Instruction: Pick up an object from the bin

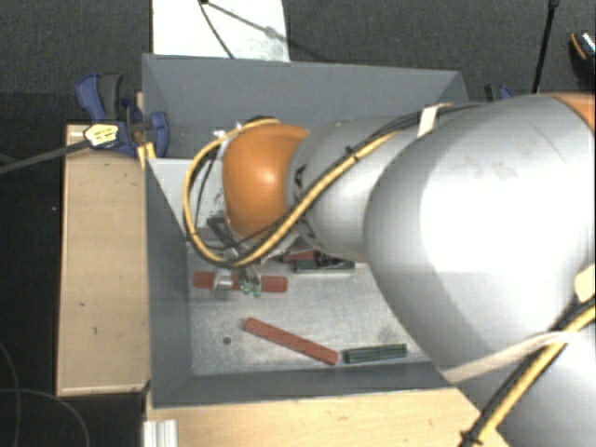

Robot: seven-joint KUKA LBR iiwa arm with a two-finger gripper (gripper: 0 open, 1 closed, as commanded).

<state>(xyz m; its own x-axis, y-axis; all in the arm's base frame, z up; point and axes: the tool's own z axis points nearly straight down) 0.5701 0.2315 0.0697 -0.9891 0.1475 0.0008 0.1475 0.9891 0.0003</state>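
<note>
Arm (447, 250) comes in from right; orange wrist cover (261, 180) points down over left half of bin (172, 343); top-down pose suits flat things, you may judge. Fingers (223, 283) sit low at red bar (272, 286) lying flat near left wall; how far open, or whether gripping, you cannot tell; cover hides that. Bar has bare floor on front side, so room to straddle. Brown-red stick (291, 341) and dark green stick (375, 352) lie apart near front wall.
</note>
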